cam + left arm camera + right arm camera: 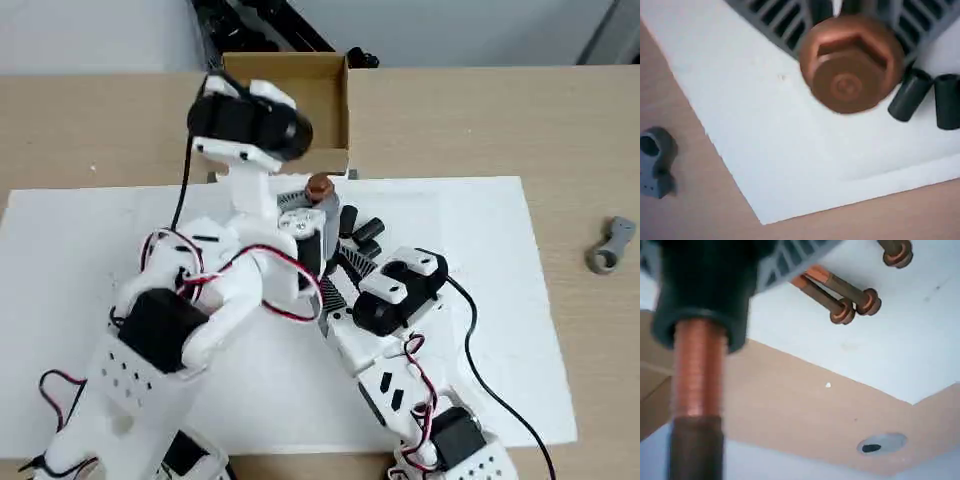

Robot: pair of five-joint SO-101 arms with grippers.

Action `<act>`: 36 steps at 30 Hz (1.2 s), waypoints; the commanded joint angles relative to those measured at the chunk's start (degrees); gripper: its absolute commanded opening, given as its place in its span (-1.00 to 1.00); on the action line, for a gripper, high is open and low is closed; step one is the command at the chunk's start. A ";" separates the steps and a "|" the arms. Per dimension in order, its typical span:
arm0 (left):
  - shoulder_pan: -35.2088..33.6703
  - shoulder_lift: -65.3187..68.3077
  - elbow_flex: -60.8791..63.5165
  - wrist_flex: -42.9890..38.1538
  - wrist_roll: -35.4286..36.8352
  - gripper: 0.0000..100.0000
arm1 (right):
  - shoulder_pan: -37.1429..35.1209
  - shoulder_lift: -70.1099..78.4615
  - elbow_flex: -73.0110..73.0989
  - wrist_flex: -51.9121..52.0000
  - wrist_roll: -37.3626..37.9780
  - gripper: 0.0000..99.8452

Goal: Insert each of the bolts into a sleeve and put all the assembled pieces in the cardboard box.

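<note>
Here was the left arm (240, 260), stretched toward the back of the table (500, 120). The left jaws were closed on a copper bolt (320, 187), its round head facing up at the high camera. The bolt hung at the back edge of the white sheet (480, 280), just in front of the cardboard box (346, 105). From the left wrist, that hexagonal head loomed large against the ribbed grey jaws.

The right arm (400, 300) came in from the near side, its tip tucked just beside the left one. The right jaws were closed around a black sleeve (700, 290), and a threaded copper shank (697, 370) ran out of the sleeve's end. How far the bolt sat in could not be told.

Several loose sleeves (362, 230) lay on the sheet just beside the jaws. Three spare bolts (842, 310) rested on the sheet too, two of them touching side by side and one apart. A small grey part (610, 245) sat on the bare table, well apart from it all.
</note>
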 commanded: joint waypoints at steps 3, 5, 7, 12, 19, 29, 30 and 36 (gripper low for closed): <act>1.85 -1.49 1.19 -0.18 -1.76 -0.99 | -0.48 -0.57 -2.11 -0.84 -0.44 -0.99; 1.85 -1.41 1.98 -0.18 -2.99 -0.99 | -0.48 -0.57 -2.11 -0.84 -0.44 -0.99; 1.85 -1.41 3.03 -0.18 -5.01 -0.99 | -0.48 -0.57 -2.11 -0.84 -0.44 -0.99; 1.67 -1.58 3.82 0.00 -8.44 -0.90 | -0.48 -0.57 -2.11 -0.84 -0.44 -0.99; 1.32 -1.49 3.82 6.24 -7.91 -0.67 | -0.48 -0.57 -2.37 -0.13 -0.44 -0.99; -9.05 -1.49 1.01 13.01 -7.82 -0.61 | 0.48 -0.40 -5.45 1.98 -0.44 -0.99; -9.32 -1.58 0.92 14.24 -7.82 -0.60 | 1.36 -0.31 -6.07 2.77 -0.44 -0.99; -15.65 -1.58 -8.84 19.96 -8.09 -0.60 | 7.60 1.63 -11.96 4.62 -0.44 -0.99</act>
